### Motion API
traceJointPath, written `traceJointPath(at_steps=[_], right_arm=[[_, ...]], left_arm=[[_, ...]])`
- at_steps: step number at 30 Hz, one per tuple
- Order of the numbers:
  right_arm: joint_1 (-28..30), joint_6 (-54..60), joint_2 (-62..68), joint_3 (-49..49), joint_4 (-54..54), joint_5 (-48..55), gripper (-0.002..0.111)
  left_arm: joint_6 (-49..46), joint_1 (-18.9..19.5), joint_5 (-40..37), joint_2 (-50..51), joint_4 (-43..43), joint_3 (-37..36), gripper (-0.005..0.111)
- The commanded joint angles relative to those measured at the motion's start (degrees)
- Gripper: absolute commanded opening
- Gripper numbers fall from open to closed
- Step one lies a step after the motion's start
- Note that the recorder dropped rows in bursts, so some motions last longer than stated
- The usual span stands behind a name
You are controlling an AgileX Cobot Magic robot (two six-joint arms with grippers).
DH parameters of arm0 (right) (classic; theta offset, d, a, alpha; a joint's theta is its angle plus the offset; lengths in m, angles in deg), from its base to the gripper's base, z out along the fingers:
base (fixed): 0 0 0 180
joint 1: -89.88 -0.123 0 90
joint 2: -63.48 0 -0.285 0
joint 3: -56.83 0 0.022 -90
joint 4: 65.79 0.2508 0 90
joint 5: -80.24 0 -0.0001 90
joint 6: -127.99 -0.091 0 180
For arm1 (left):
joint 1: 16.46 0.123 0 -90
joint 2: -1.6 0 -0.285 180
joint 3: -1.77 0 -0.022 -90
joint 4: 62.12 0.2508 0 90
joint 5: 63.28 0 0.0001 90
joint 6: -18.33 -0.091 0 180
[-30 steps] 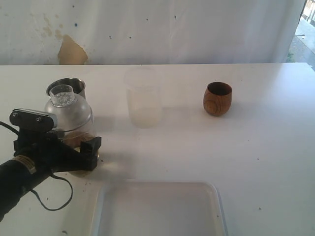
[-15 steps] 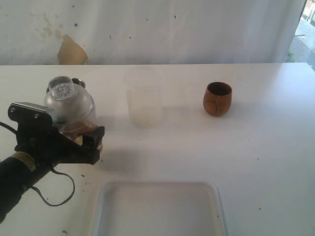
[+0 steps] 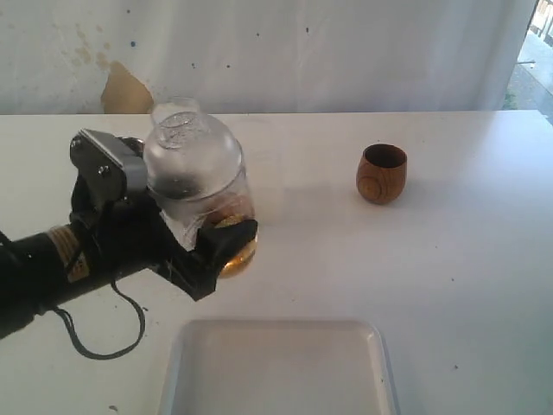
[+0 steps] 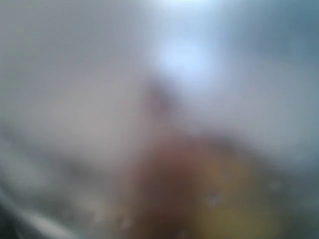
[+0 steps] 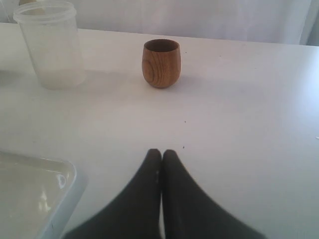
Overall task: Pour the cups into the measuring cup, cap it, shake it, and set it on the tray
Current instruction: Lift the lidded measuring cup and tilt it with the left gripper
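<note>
The measuring cup [image 3: 194, 164], a clear jar with a domed cap on, hangs tilted above the table with brown and yellow contents at its bottom. My left gripper [image 3: 207, 235] is shut on its lower body, one black finger [image 3: 223, 251] across the front. The left wrist view is only a blur of the measuring cup [image 4: 164, 149] close up. The brown wooden cup [image 3: 382, 173] stands upright at the right, also in the right wrist view [image 5: 160, 62]. The steel tumbler is hidden. The white tray [image 3: 276, 367] lies at the front. My right gripper [image 5: 161, 155] is shut and empty, well above the table.
A frosted plastic cup [image 5: 50, 45] stands left of the wooden cup in the right wrist view; the held jar hides it in the exterior view. The tray's corner [image 5: 30, 189] lies beside my right gripper. A black cable [image 3: 104, 341] loops under the left arm.
My left gripper has lifted the capped measuring cup off the table, carried it up and to the right, and tilted it. The right gripper has stayed still.
</note>
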Motion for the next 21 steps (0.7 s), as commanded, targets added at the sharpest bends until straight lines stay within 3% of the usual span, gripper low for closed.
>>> traceJointPath(at_steps=[1, 3, 4, 5, 6, 7, 8, 9, 11, 12, 14, 15, 16, 18, 19, 20, 21], right_arm=[[0.31, 0.01, -0.29, 0.29, -0.03, -0.02, 0.000], [0.31, 0.01, -0.29, 0.29, -0.03, -0.02, 0.000], [0.31, 0.01, -0.29, 0.29, -0.03, -0.02, 0.000], [0.31, 0.01, -0.29, 0.29, -0.03, -0.02, 0.000], [0.31, 0.01, -0.29, 0.29, -0.03, -0.02, 0.000], [0.31, 0.01, -0.29, 0.29, -0.03, -0.02, 0.000], [0.31, 0.01, -0.29, 0.29, -0.03, -0.02, 0.000], [0.31, 0.01, -0.29, 0.29, -0.03, -0.02, 0.000], [0.31, 0.01, -0.29, 0.29, -0.03, -0.02, 0.000], [0.31, 0.01, -0.29, 0.29, -0.03, -0.02, 0.000], [0.31, 0.01, -0.29, 0.29, -0.03, -0.02, 0.000], [0.31, 0.01, -0.29, 0.29, -0.03, -0.02, 0.000], [0.31, 0.01, -0.29, 0.29, -0.03, -0.02, 0.000], [0.31, 0.01, -0.29, 0.29, -0.03, -0.02, 0.000], [0.31, 0.01, -0.29, 0.29, -0.03, -0.02, 0.000], [0.31, 0.01, -0.29, 0.29, -0.03, -0.02, 0.000], [0.31, 0.01, -0.29, 0.29, -0.03, -0.02, 0.000]], left_arm=[[-1.29, 6.48, -5.73, -4.73, -18.16, 2.67, 0.000], [13.84, 6.92, -2.80, -6.73, 0.39, 2.74, 0.000], [15.24, 5.97, -0.85, -7.92, 18.07, 3.65, 0.000], [15.24, 4.59, -3.77, -8.55, 22.49, 4.50, 0.000], [14.84, 3.79, -11.80, -9.03, 19.63, 5.27, 0.000], [9.57, 4.22, -19.26, -9.30, 7.94, 6.34, 0.000], [5.24, 5.25, -21.86, -9.30, -0.78, 6.62, 0.000], [9.08, 4.45, -18.74, -10.39, -2.38, 5.70, 0.000], [10.99, 1.39, -14.56, -11.55, 13.01, 4.73, 0.000], [7.87, 0.45, -16.35, -11.38, 9.83, 4.99, 0.000], [-2.53, 2.61, -21.54, -10.13, -11.48, 6.08, 0.000], [-2.80, 3.49, -22.21, -10.01, -17.03, 6.08, 0.000], [-1.14, 2.50, -22.58, -10.44, -13.57, 5.95, 0.000], [2.04, -2.11, -22.14, -11.56, 3.51, 5.06, 0.000], [-1.54, -1.84, -23.07, -11.01, -1.72, 5.21, 0.000], [-5.30, 0.69, -22.27, -10.06, -15.68, 5.46, 0.000], [-1.23, 0.63, -21.16, -10.66, -11.95, 4.94, 0.000]])
